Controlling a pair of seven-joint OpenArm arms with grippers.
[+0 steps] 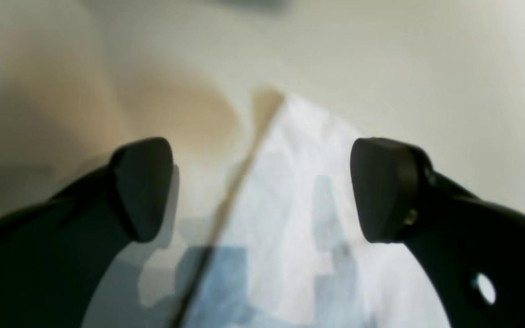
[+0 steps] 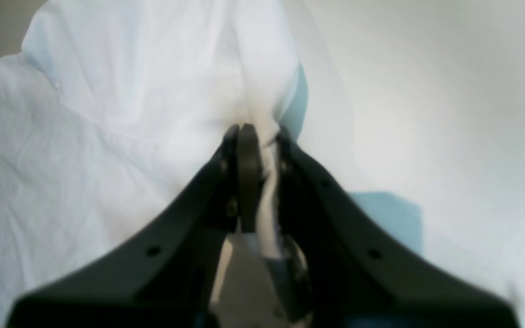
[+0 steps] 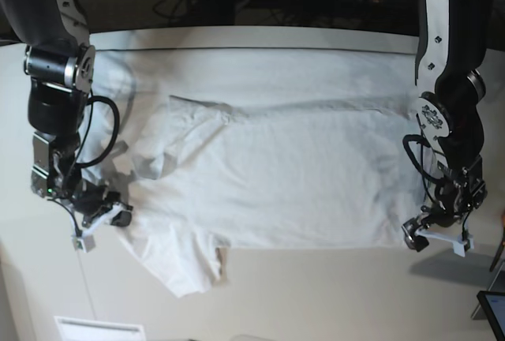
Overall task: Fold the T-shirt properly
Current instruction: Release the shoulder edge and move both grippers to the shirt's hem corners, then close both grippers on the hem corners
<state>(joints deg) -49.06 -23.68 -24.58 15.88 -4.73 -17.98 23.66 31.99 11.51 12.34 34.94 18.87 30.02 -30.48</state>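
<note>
T-shirt [image 3: 268,175] is being shown spread nearly flat and wrinkled across the white bench [image 3: 331,294], its body lying crosswise in the base view, one short sleeve trailing toward the near edge and the other bunched toward the far side. An early step of the fold is being carried out, judging by how much cloth is lying unfolded: no clean fold is being shown anywhere on the garment.

At the sleeve end, on the base view's left, a pinch of white fabric is being gripped by the right pincer [image 2: 258,136], whose jaws are being held clenched on the cloth, with a ridge of material being drawn up in front of them in the right wrist view. At the hem end, on the base view's right, the left pincer [image 1: 262,187] is being held wide apart and empty, poised just over a corner of the shirt; it is not touching the cloth.

For the next move, the left pincer is probably being called on to drop and close on that hem corner, so that both ends can be lifted together and carried over evenly.
</note>
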